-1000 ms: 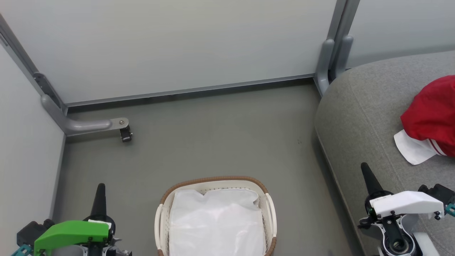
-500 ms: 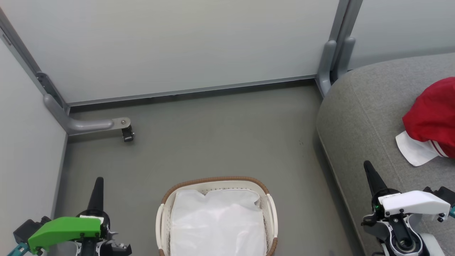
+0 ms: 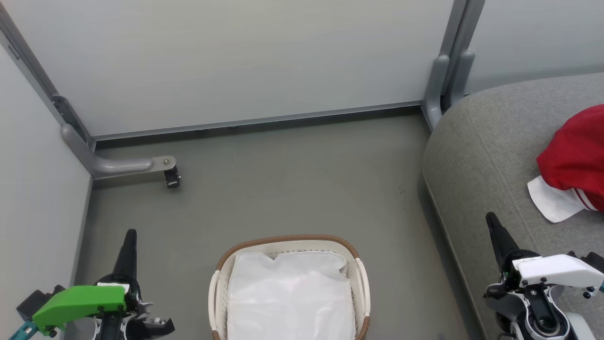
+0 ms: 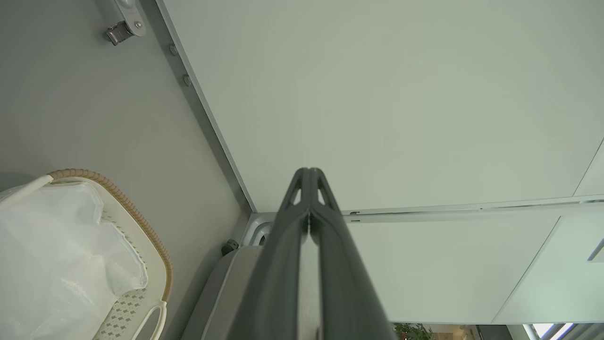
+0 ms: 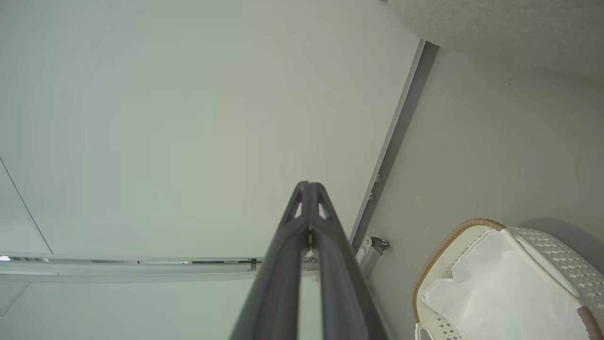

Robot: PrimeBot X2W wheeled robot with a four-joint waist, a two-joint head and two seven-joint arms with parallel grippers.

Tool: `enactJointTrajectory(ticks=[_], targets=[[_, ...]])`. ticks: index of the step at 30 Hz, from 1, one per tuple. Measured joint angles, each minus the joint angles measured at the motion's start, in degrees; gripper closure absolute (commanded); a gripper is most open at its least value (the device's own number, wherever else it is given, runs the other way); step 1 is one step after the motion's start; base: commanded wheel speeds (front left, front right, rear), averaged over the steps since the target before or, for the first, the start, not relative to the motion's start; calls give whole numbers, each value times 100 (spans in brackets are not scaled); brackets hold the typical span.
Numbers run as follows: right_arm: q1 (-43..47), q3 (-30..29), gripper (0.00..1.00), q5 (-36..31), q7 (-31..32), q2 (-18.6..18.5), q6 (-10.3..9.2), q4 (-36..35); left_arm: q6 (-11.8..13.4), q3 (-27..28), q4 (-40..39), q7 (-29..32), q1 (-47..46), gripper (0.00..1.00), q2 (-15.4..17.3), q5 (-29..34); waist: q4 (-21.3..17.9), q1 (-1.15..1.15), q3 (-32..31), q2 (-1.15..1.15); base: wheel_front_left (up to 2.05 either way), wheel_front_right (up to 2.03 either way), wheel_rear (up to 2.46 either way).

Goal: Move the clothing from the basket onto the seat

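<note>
The left gripper [image 3: 130, 234] is held well above the floor [image 3: 292, 179], its two dark fingers pressed flat together with nothing between them; the left wrist view shows the tips meeting. The right gripper [image 3: 491, 218] is pinched together the same way and holds nothing, its tip showing against the grey seat [image 3: 476, 156]. At three o'clock from the left gripper the basket [image 3: 287, 239] sits on the floor, lined with a white liner [image 3: 288, 297]. At two o'clock from the right gripper the clothing [image 3: 575, 151] lies bunched on the seat, bright red over a white piece with thin red stripes, well apart from the basket. A small caster [image 3: 171, 178] on a grey bracket stands at one o'clock from the left gripper.
</note>
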Motion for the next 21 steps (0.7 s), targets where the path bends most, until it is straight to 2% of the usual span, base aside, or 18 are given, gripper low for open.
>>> enactJointTrajectory(ticks=[21], targets=[[38,-127,100,801,203,-5,0,-133,-76,89,-48,191,-122,100,4,-773,57,0,-21,0,0,0,0]])
